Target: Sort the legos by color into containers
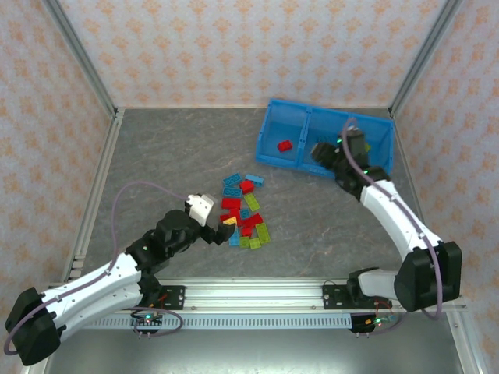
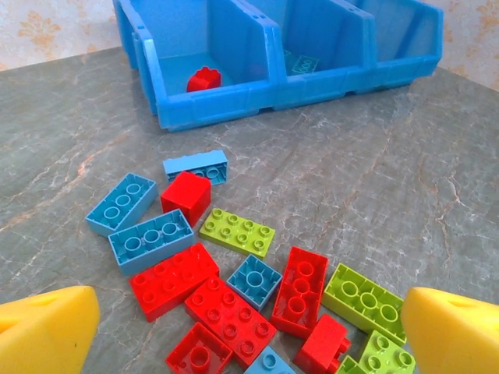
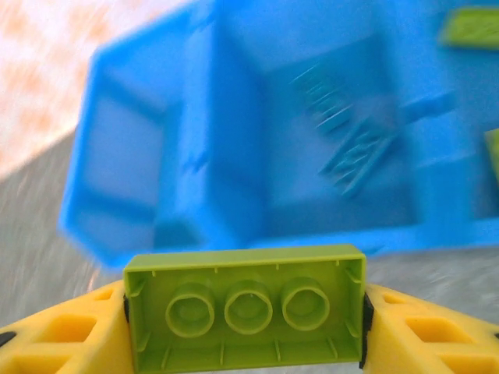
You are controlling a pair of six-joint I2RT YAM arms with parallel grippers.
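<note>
Op: Up close, right tool [image 3: 245, 327] clenched on a lime brick [image 3: 245, 300], hollow underside facing me.

Spotter: And the rest?

Op: Across the surface [image 2: 374, 171] sits the blue bin [image 2: 226, 105]. My brick hangs near its front wall, but the view is blurred and I can't tell which compartment. Release early and it bounces off.

Spotter: Left side?

Op: Spread wide, left tool [image 2: 249, 327] hovers over the loose legos [image 2: 230, 312]. They touch, so I could pinch two colours. One red brick [image 2: 203, 79] lies in the end compartment.

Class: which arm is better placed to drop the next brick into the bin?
Right. The right gripper holds a lime brick at the bin; the left gripper hangs open at the pile.
</note>
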